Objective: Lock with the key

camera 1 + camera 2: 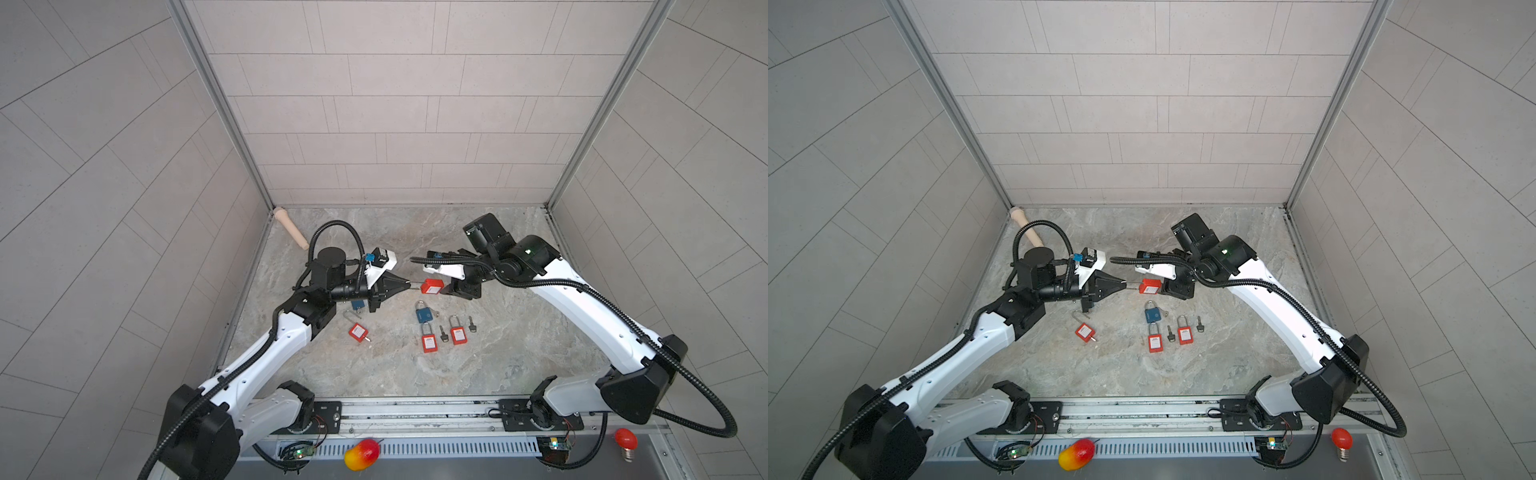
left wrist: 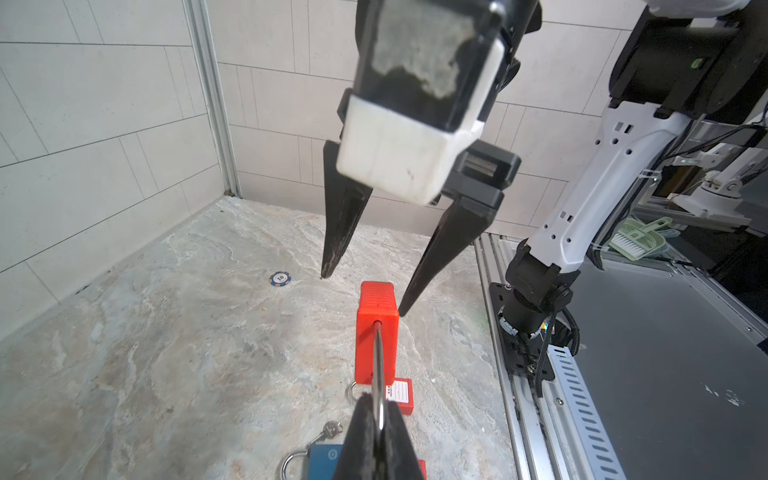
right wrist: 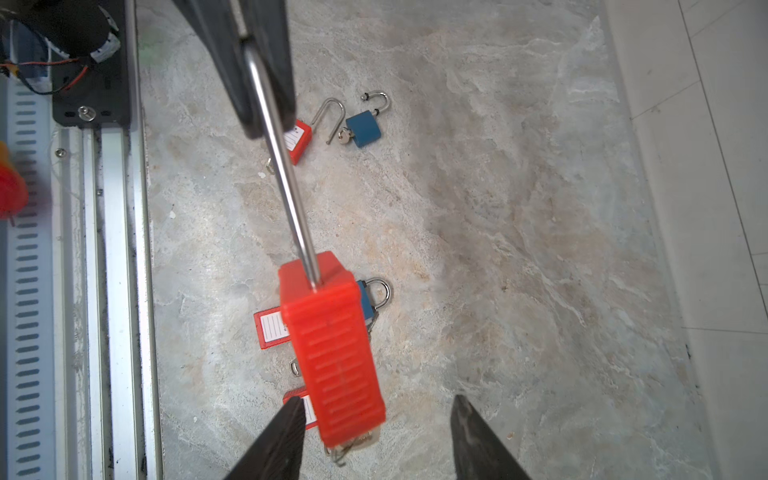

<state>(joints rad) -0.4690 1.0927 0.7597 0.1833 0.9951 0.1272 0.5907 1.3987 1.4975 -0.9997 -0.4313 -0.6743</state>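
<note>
Left wrist view, padlock shackle (image 2: 377, 361) clamped in left end effector (image 2: 378, 402)

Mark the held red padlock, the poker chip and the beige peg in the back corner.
held red padlock (image 3: 332, 353): right wrist view, ribbed side of its body.
poker chip (image 2: 279, 278): left wrist view, centre of its face.
beige peg (image 1: 291, 230): a top view, middle of its shaft.
</note>
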